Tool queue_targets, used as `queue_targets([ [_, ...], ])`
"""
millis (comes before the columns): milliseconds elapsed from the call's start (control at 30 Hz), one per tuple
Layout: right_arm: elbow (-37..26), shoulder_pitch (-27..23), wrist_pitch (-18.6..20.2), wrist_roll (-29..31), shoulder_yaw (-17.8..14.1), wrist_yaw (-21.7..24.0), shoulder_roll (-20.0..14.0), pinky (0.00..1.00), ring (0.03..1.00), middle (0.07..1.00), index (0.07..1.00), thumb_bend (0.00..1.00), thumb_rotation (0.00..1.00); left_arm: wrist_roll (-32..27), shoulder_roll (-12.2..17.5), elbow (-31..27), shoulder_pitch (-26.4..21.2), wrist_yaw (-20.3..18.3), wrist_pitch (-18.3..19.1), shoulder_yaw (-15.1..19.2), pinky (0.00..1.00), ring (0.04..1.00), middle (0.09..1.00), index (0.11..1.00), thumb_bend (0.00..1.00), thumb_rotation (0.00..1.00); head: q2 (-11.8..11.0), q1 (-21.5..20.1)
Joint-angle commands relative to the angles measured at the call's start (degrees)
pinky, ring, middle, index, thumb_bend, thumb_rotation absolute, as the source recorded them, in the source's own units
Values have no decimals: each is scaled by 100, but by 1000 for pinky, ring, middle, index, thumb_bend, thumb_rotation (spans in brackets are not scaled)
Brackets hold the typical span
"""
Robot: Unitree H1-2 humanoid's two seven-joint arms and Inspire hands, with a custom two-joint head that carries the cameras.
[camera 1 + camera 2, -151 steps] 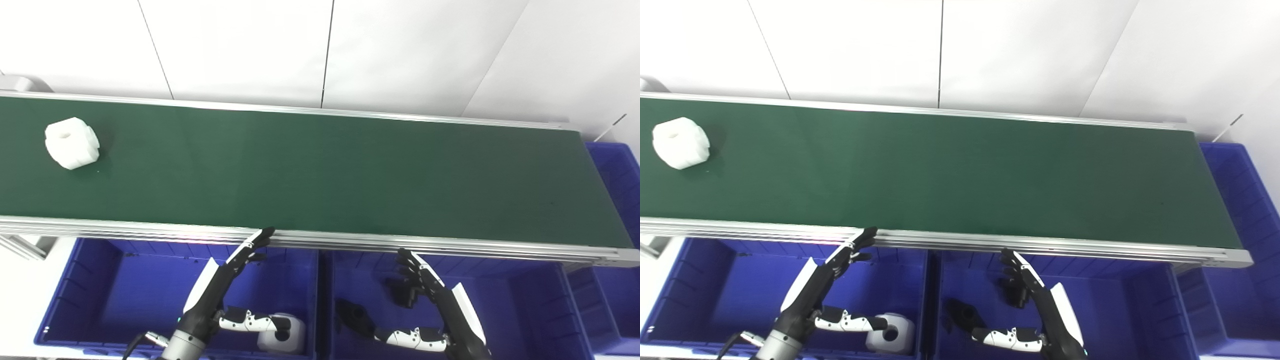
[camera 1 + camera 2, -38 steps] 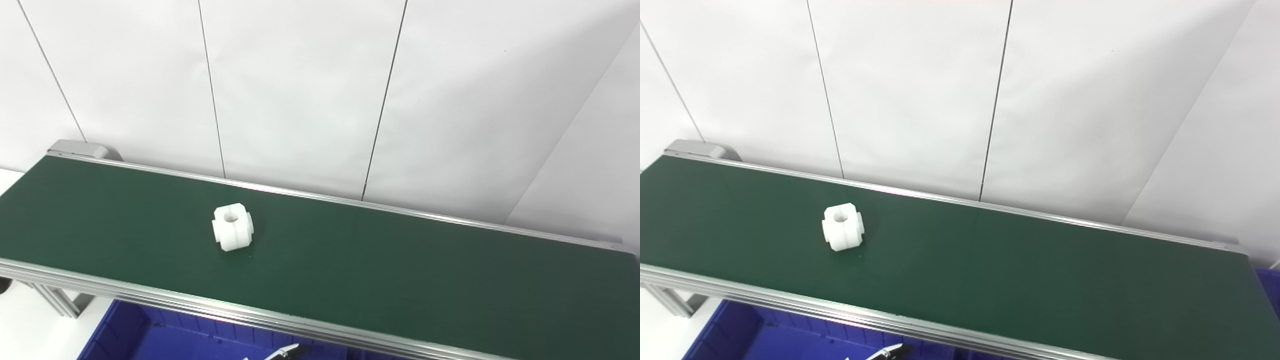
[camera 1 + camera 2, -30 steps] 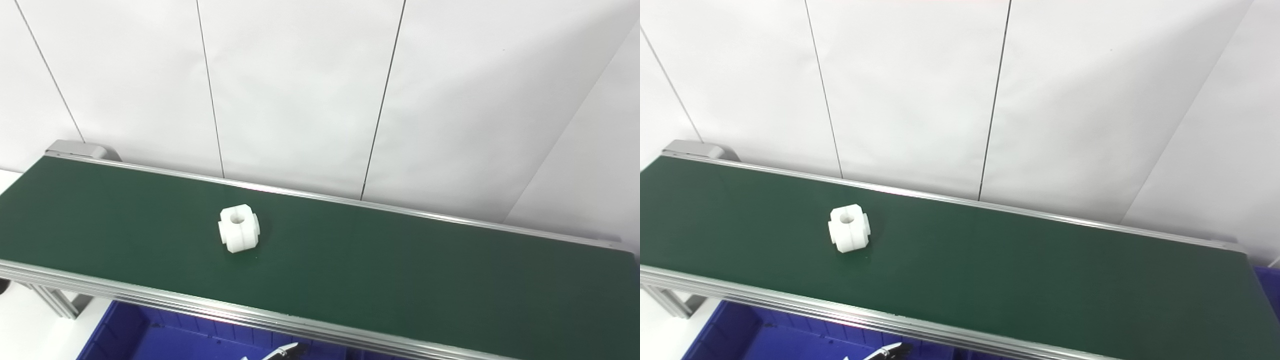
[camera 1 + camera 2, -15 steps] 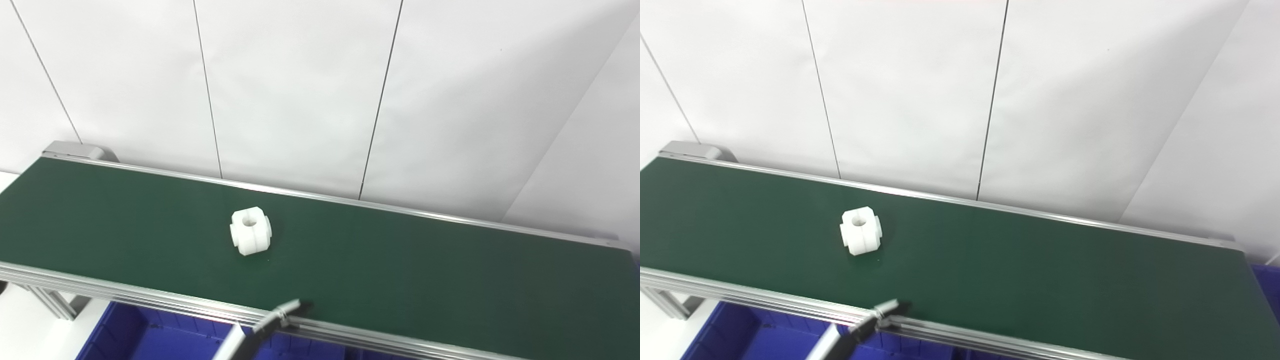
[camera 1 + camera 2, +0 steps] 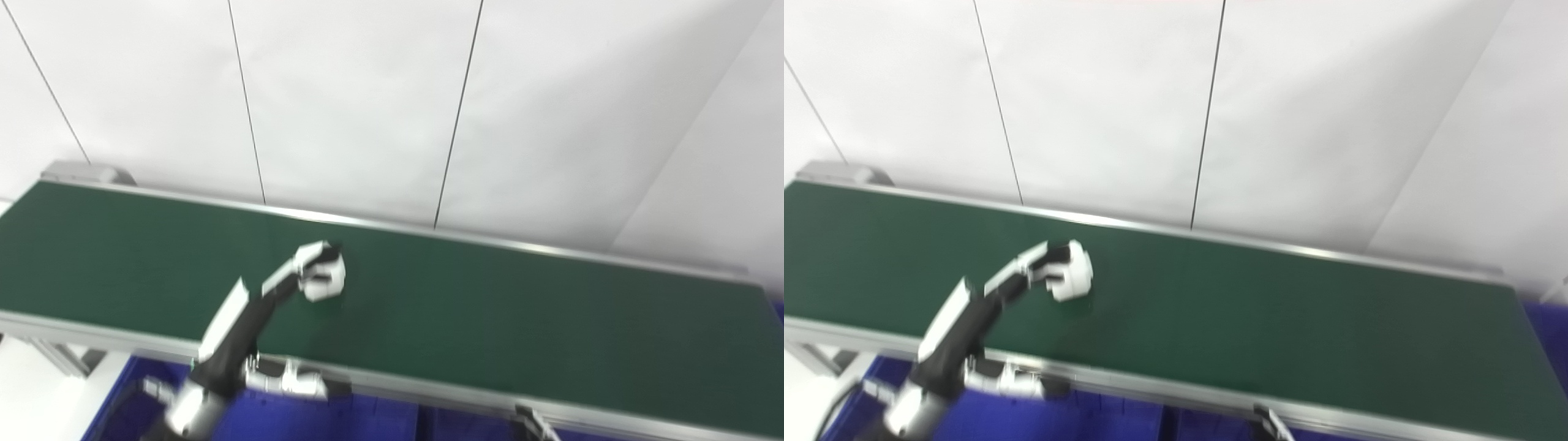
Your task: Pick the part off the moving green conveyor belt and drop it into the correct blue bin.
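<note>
we are reaching our left hand (image 5: 269,291) across the green conveyor belt (image 5: 520,312) to the white part (image 5: 324,278) riding mid-belt; fingers are still above it, but blur is hiding whether they are closing. it is looking rigid, light and smooth, so we are favouring opposite flat sides.

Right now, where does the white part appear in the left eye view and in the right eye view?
Left eye view: the white part sits left of centre on the green belt, under the fingers of the left hand.
Right eye view: further left, same height.
Shared landmark: the dark wall seam runs down just left of the part.
</note>
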Motion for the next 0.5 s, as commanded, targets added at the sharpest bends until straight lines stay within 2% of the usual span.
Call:
queue_targets([
  [0,-247,1,-29,32,-23,51,57,760,806,844,904,871,318,125,2,-281,-415,-186,417,152,771,870,898,888,777,288,60,10],
  [100,-376,11,73,11,-33,84,108,766,812,848,907,860,311,416,17,-339,-801,-455,1050,268,764,871,909,901,765,291,205,14],
  [200,-475,15,148,2,-55,129,157,768,809,843,907,849,300,838,26,-259,-1182,-677,1585,298,781,867,900,891,774,254,254,22],
  [333,-574,9,239,-5,-65,194,178,766,807,843,909,844,307,1330,61,136,-1630,-890,1894,238,795,866,897,893,784,239,330,36],
  [467,-666,34,291,4,-88,232,196,766,803,839,906,850,296,1732,26,418,-1921,-1024,2129,161,768,865,903,892,810,254,367,50],
])
